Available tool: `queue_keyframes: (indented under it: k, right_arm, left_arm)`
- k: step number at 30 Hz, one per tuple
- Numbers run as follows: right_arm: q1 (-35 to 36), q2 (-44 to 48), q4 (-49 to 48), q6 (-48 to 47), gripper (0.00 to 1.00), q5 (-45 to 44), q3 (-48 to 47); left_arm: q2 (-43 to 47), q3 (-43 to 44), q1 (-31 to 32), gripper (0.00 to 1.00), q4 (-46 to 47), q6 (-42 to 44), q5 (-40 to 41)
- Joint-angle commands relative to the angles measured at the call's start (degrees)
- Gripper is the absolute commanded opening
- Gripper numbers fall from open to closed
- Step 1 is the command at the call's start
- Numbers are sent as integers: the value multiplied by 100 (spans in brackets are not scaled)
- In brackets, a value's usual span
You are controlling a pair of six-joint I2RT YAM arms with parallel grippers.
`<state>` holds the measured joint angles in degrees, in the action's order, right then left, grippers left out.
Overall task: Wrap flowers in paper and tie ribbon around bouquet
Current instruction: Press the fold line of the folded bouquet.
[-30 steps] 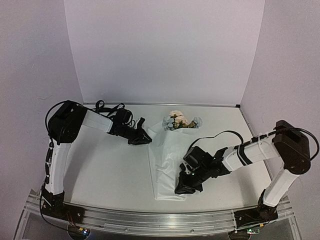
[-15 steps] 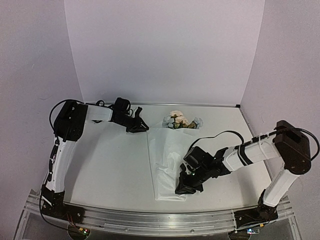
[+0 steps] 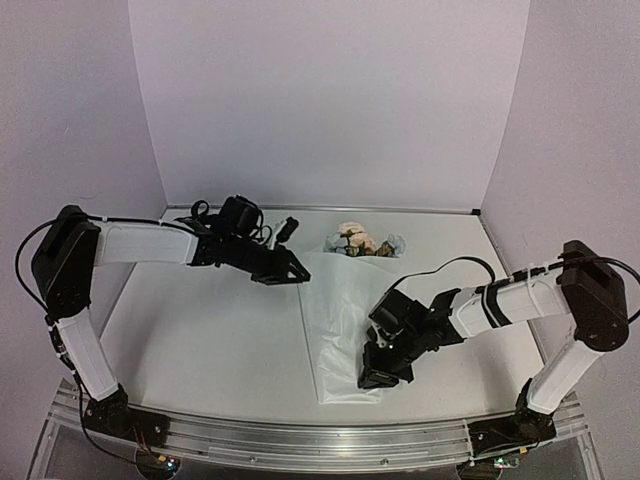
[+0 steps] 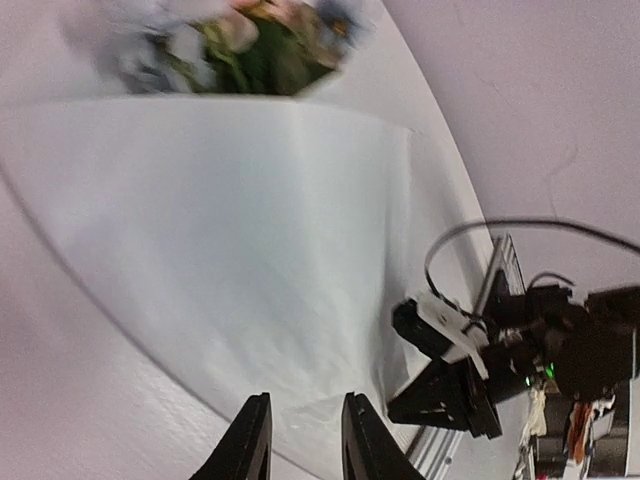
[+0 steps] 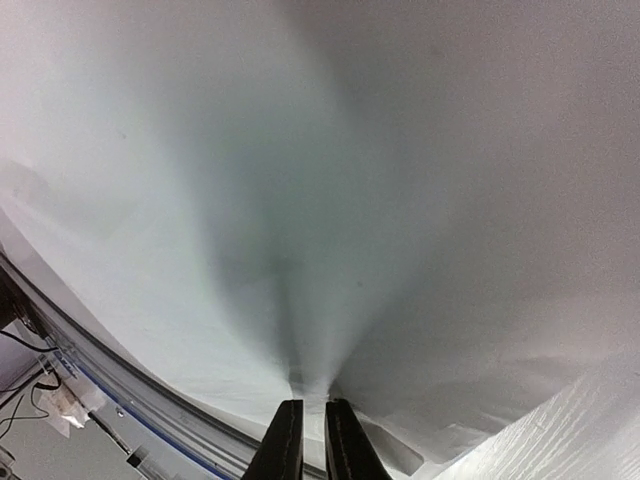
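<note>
Soft, even light with no glare; the table (image 3: pixel 200 330) carries only faint shadows. In the left wrist view, the flowers (image 4: pixel 250 40) at the top edge are blurred. In the right wrist view, the paper (image 5: pixel 420 180) is soft-focus, with grey shading along its crease.

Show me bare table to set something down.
Near-left tabletop, between the left arm and the paper, is bare; so is the far-right corner beside the flowers. Crowded: the centre, where the right gripper pinches the paper.

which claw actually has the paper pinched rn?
The right claw: shut on the paper, creases fanning from its tips. The left claw is open, gripping nothing.
</note>
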<state>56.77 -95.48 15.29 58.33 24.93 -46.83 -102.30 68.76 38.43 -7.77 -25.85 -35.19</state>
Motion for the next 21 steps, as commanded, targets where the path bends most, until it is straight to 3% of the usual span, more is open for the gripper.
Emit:
queue_keyframes:
  k: [1, 8, 21]
  right_arm:
    - [25, 490, 426, -105, 10, -148, -207]
    - [25, 799, 849, -384, 11, -318, -26]
    - [38, 633, 738, -331, 11, -425, 366]
  left_arm:
    - [283, -705, 802, 24, 463, -292, 102]
    - [-131, -857, 1623, 19, 752, -496, -26]
    - [-870, -681, 1755, 18, 963, -487, -342]
